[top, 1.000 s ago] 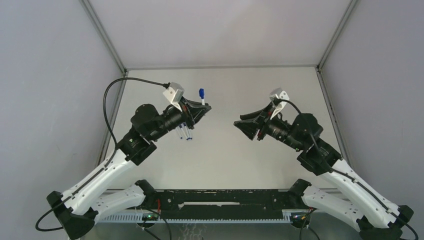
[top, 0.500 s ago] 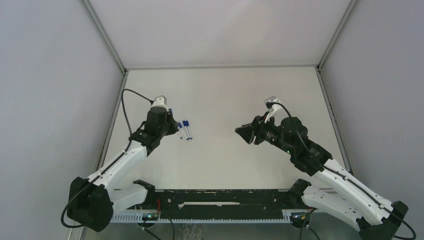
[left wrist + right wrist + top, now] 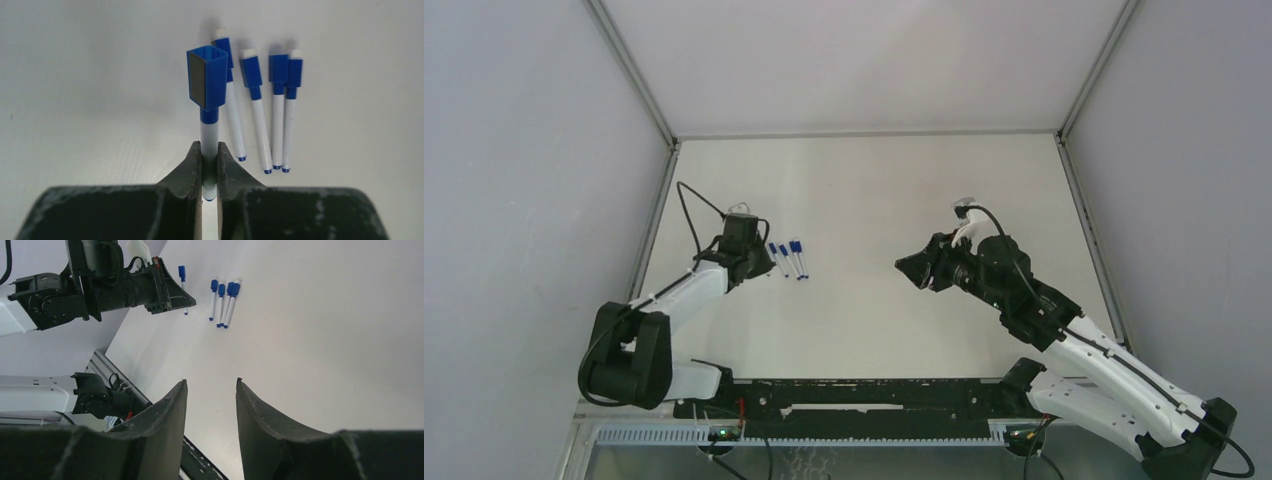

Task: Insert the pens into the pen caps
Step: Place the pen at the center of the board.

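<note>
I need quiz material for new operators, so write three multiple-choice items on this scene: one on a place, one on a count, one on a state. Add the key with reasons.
1. Where do the loose pens lie?
A. Side by side on the table, close to the left gripper
B. Against the far wall
C. Scattered apart at the table's near edge

2. How many pens lie on the table, not counting the held pen?
A. Two
B. Four
C. Six

3. What is the state of the right gripper?
A. Shut on a pen
B. Shut on a cap
C. Open and empty

Key:
1 A: the left wrist view shows them in a row just beyond that gripper.
2 B: both wrist views show four capped pens lying there.
3 C: its jaws stand apart with only bare table between them.
</note>
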